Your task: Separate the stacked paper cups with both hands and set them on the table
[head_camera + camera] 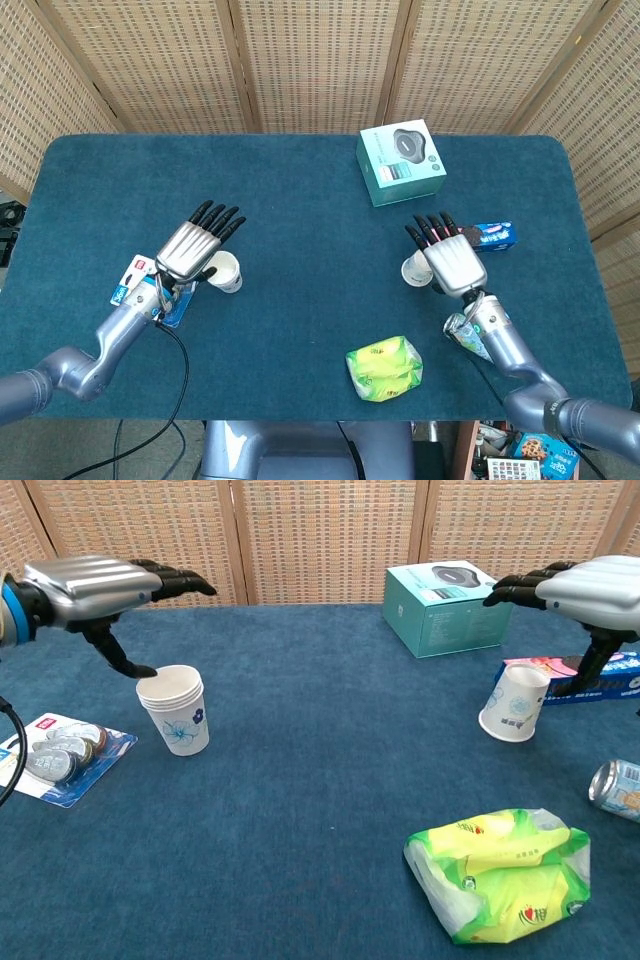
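Paper cups point(181, 721), point(516, 703): light, thin-walled, easily crushed; best taken gently at the rim. Left hand point(95, 585) and right hand point(590, 585) spread, empty.

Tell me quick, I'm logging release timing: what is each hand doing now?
Left hand: open, fingers spread above the upright cup, holding nothing.
Right hand: open, fingers extended above the upside-down cup, holding nothing.

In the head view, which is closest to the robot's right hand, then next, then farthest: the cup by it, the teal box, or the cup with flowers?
From the right hand:
1. White paper cup, right beside the hand, on its left.
2. Teal box, toward the back of the table.
3. Flowered paper cup, far across by the left hand.
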